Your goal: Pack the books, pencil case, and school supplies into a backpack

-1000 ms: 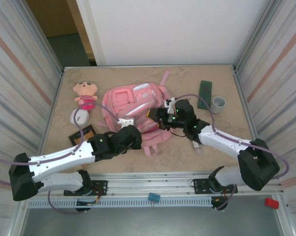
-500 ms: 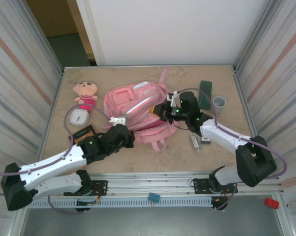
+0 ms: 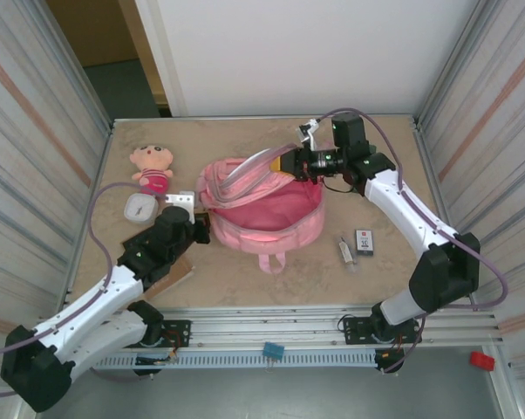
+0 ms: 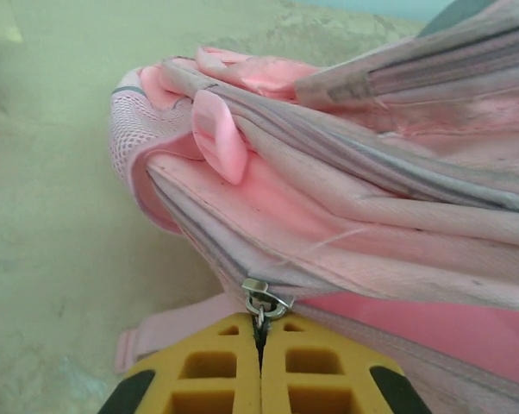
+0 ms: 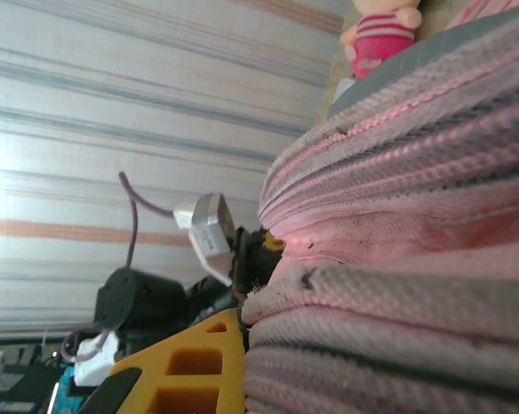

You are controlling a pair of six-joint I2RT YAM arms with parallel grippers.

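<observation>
The pink backpack point(image 3: 271, 218) lies mid-table with its mouth stretched wide between both grippers. At its left corner my left gripper point(image 3: 200, 229) is shut on the metal zipper pull point(image 4: 261, 312), its yellow fingers pressed together. My right gripper point(image 3: 289, 163) is shut on the backpack's far upper edge, and ribbed pink fabric point(image 5: 397, 259) lies against its yellow finger point(image 5: 190, 362). A brown book point(image 3: 177, 272) peeks out from under the left arm. The white stick point(image 3: 345, 253) and the small white rectangle point(image 3: 364, 241) lie right of the backpack. The pencil case is hidden.
A pink-and-tan plush doll point(image 3: 152, 166) and a small white round item point(image 3: 140, 207) lie at the far left. Striped walls close in both sides. The right arm reaches across the far right corner of the table.
The right gripper shut on the backpack's edge and drew it toward the far right. The left gripper pulled left with the zipper pull. The backpack's mouth spread wide.
</observation>
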